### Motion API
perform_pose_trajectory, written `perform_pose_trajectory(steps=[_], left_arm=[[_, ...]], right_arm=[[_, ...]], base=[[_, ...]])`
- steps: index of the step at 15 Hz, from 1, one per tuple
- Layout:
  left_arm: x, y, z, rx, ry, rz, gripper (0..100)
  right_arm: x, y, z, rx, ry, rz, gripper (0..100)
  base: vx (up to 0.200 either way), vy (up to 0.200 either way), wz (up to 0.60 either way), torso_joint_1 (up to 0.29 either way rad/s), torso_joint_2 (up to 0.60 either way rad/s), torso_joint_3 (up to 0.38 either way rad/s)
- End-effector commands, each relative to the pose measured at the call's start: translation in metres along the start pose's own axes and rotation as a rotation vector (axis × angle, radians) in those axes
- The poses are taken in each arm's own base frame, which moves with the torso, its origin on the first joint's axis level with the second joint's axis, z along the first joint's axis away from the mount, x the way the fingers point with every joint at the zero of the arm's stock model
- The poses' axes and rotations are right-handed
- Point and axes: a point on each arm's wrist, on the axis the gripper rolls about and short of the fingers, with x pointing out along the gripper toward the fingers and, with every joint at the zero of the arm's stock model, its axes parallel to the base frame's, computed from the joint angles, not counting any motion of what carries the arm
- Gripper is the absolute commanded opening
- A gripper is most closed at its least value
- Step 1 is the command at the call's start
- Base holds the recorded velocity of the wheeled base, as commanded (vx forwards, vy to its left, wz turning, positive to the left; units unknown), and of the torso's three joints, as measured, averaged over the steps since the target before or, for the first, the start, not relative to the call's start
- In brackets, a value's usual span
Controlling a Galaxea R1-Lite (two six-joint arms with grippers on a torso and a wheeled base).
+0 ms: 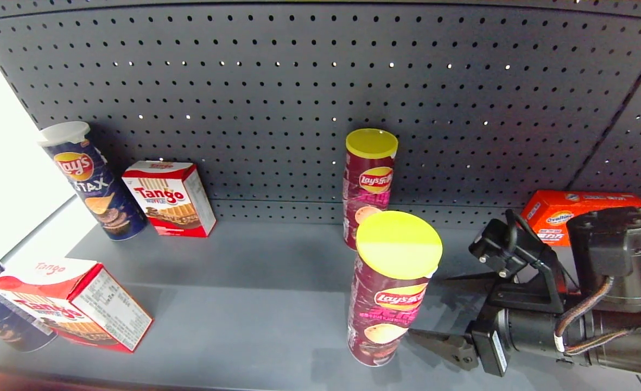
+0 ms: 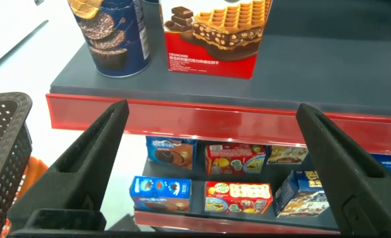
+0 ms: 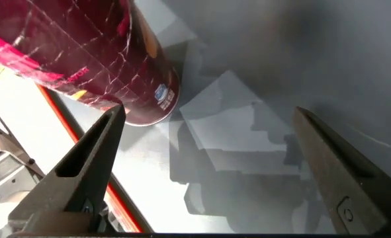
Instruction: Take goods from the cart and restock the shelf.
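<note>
Maroon chip can (image 1: 388, 304) with a yellow lid stands upright near the shelf's (image 1: 244, 304) front edge, right of the middle. A second can of the same kind (image 1: 369, 184) stands behind it, against the perforated back panel (image 1: 244, 81), with its lower part hidden by the front can's lid.

The right gripper (image 3: 208, 116) lies low over the shelf beside the front can, jaws spread wide with nothing between them. In the right wrist view the can's base (image 3: 149, 99) sits just off one fingertip (image 3: 112, 122); whether they touch is hard to tell.

Toward the back left corner a blue chip can (image 1: 95, 190) with a white lid stands next to an upright wafer box (image 1: 171, 201). Near the front left corner a second wafer box (image 1: 81, 312) stands upright, and a dark can (image 1: 5, 326) beside it is cut off by the picture's edge. An orange box (image 1: 570, 214) at the back right is partly covered by the arm.

The left gripper (image 2: 212, 109) hangs in front of the shelf's red front edge strip (image 2: 182, 119), fingers wide apart and holding nothing. Past it a lower shelf carries small snack boxes (image 2: 235, 178), their print too small to make out. A black mesh basket (image 2: 6, 152) shows partly at that view's edge.
</note>
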Motion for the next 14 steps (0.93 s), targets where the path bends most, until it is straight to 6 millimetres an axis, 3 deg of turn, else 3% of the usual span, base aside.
perform_pose_trajectory(steps=[1,8,14], left_arm=[[0.0001,0.0000,0.0001,0.000,0.000,0.001,100],[0.0001,0.0000,0.0000,0.001,0.002,0.001,100],[0.0001,0.0000,0.0000,0.000,0.002,0.001,100]], right_arm=[[0.0028,0.0012,-0.0010,-0.002,0.009,0.006,100],[-0.0023,0.0015,-0.0017,-0.001,0.000,0.003,100],[0.0065,0.0023,-0.0007,-0.005,0.015,0.013,100]], base=[[0.000,0.000,0.00,0.000,0.00,0.000],[0.000,0.000,0.00,0.000,0.00,0.000],[0.000,0.000,0.00,0.000,0.00,0.000]])
